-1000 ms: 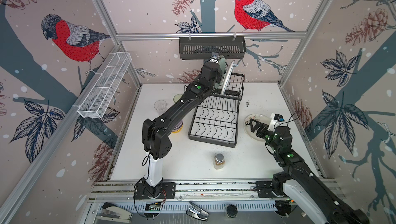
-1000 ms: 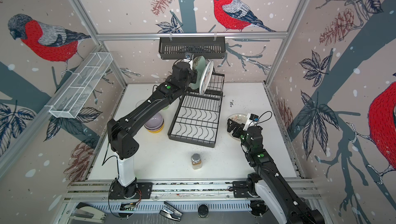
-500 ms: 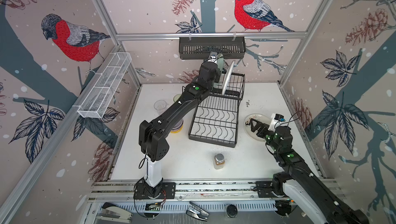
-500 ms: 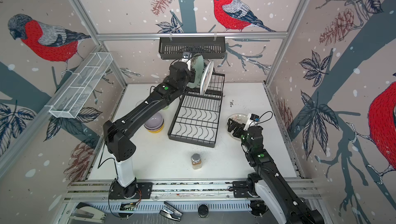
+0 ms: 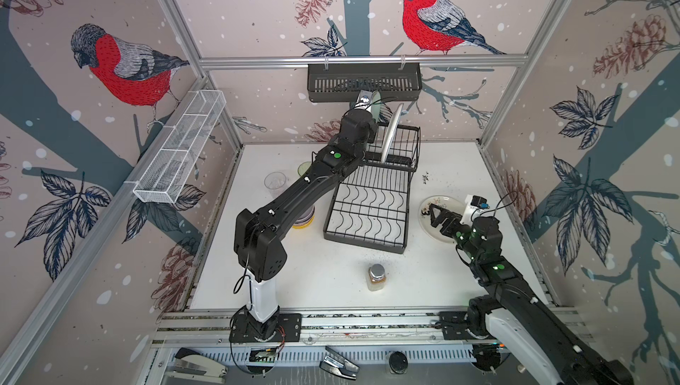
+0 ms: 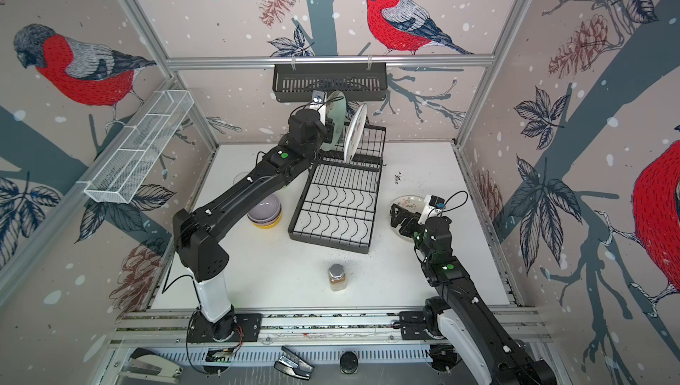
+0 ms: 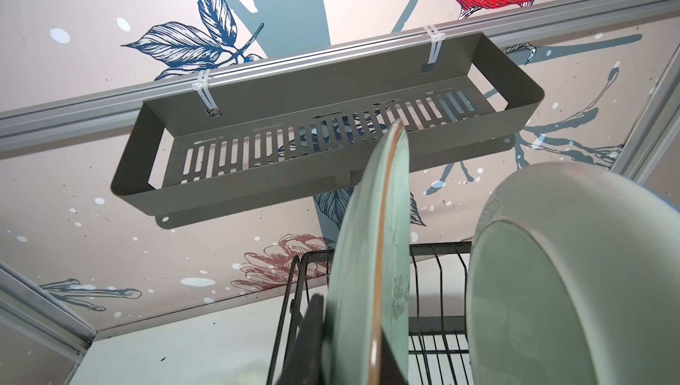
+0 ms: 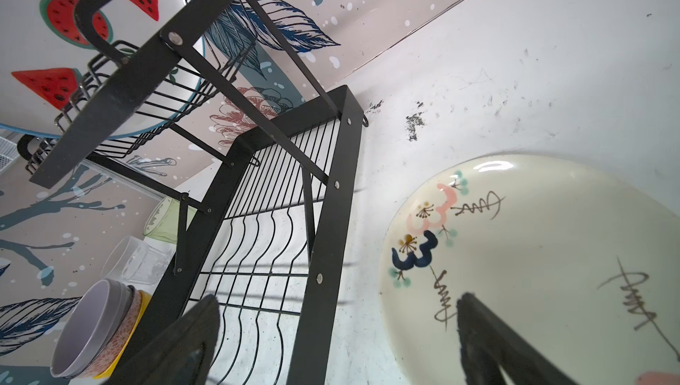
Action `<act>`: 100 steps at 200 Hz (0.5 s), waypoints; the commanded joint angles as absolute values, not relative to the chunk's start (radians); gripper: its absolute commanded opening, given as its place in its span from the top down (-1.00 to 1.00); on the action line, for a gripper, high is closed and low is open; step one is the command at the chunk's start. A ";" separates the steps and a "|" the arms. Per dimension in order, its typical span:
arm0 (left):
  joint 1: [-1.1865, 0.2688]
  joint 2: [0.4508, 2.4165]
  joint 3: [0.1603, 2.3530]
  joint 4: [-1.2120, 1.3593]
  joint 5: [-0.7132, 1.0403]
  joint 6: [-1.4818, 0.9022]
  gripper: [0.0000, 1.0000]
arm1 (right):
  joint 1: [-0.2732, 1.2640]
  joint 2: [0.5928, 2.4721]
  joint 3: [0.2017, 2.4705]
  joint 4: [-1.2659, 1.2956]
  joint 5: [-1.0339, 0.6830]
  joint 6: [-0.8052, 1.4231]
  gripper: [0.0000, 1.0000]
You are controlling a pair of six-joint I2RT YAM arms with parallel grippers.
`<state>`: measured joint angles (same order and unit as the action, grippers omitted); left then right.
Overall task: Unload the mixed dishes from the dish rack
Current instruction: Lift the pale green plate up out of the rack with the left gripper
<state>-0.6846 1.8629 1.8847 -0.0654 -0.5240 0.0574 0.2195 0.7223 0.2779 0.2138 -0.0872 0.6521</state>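
Dish rack (image 5: 364, 242) sits mid table (image 5: 323, 283). Left gripper (image 7: 353, 342) is pinched nearly closed on the rim of the pale green plate (image 6: 336, 116), which is upright over the raised tier, just beside the watermelon plate (image 6: 355, 138) standing in the slots. Right gripper (image 5: 433, 217) is spread wide and holds nothing, above the white plate (image 8: 552, 247) lying flat right of the rack. Bowl stack (image 6: 265, 212), clear tumbler (image 5: 275, 182) and green tumbler (image 5: 304, 169) sit left of the rack.

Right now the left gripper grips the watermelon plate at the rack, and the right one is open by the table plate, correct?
No: the left gripper grips the pale green plate, as the left wrist view shows; the watermelon plate stands free beside it. The rest is right.
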 commanded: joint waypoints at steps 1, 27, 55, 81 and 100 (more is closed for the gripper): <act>-0.687 1.839 1.888 0.118 -0.542 0.071 1.00 | 0.218 0.726 0.281 0.232 -0.092 0.647 -0.99; -0.689 1.828 1.881 0.128 -0.548 0.082 1.00 | 0.217 0.726 0.281 0.232 -0.094 0.647 -0.99; -0.690 1.806 1.859 0.150 -0.555 0.095 1.00 | 0.218 0.727 0.281 0.232 -0.094 0.646 -0.99; -0.690 1.781 1.836 0.162 -0.565 0.101 1.00 | 0.217 0.723 0.281 0.232 -0.098 0.648 -0.99; -0.690 1.753 1.802 0.181 -0.570 0.098 1.00 | 0.218 0.720 0.281 0.232 -0.103 0.649 -0.99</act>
